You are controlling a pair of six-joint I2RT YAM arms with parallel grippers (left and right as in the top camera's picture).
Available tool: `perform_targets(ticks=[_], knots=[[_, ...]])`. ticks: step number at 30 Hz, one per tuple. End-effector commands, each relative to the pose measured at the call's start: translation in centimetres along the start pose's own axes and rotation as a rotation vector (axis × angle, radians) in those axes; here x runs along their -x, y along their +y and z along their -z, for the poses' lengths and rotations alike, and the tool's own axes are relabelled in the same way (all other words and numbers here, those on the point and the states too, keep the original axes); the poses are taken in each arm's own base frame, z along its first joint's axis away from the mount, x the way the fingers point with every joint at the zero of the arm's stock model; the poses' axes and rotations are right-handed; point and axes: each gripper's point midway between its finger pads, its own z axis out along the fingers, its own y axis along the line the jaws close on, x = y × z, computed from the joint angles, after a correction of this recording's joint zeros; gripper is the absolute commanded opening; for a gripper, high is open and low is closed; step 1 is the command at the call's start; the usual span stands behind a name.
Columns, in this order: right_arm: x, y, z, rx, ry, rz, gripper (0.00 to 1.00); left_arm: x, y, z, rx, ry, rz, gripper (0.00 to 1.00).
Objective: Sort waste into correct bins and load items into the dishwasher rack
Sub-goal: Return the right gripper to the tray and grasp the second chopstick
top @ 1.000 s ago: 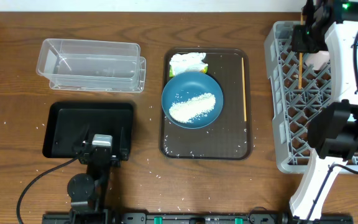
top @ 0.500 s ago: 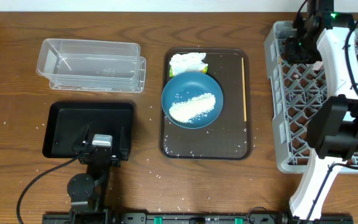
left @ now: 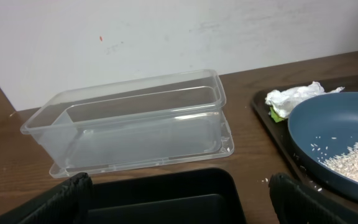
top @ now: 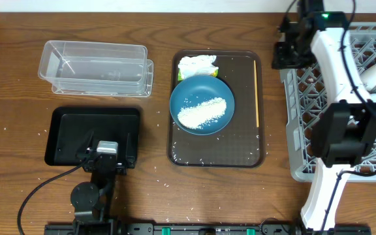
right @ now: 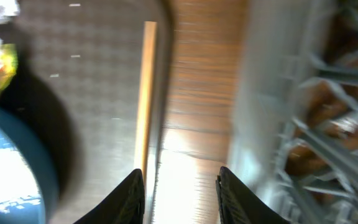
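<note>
The chopstick (top: 256, 91) lies along the right edge of the brown tray (top: 247, 153), beside the plate (top: 202, 104). The right gripper (top: 286, 53) hangs at the left rim of the rack (top: 299, 117), fingers parted and empty. It should probably straddle the stick's middle, clear of the tray lip. The left gripper (left: 179, 196) sits spread wide and empty over the black tray (top: 70, 127).

Counted: one chopstick, one plate, one rice heap (top: 204, 112), one napkin (top: 196, 65), one clear tub (top: 96, 65).

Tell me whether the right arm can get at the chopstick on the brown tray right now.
Probably yes. The right gripper hangs open beside the dishwasher rack, near the chopstick, which lies bare at the right of the brown tray, nothing over it.
</note>
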Motion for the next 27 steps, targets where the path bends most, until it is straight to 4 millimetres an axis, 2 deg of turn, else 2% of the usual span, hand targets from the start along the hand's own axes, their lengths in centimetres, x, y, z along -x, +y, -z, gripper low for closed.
perform_targets(ticks=[1,4,5,9,13,18,27], knots=[[0.1,2.9,0.3,0.036,-0.013,0.037,0.41,-1.5,-0.5,-0.1,-0.020,0.045,0.004,0.93],[0.4,4.2,-0.2,0.014,-0.026,0.031,0.57,-1.5,-0.5,-0.1,-0.020,0.045,0.004,0.93],[0.6,4.2,-0.4,-0.011,-0.033,0.008,0.57,-1.5,-0.5,-0.1,-0.020,0.045,0.004,0.93],[0.6,4.9,-2.2,-0.055,-0.047,-0.015,0.52,-1.5,-0.5,-0.1,-0.020,0.045,0.004,0.93],[-0.3,5.9,-4.8,-0.049,-0.042,-0.015,0.44,-1.5,-0.5,-0.1,-0.020,0.045,0.004,0.93],[-1.9,5.4,-7.2,-0.073,-0.017,-0.042,0.41,-1.6,-0.5,-0.1,-0.020,0.046,0.004,0.93],[-3.0,4.3,-8.3,-0.124,0.003,-0.062,0.39,-1.5,-0.5,-0.1,-0.020,0.045,0.004,0.93]])
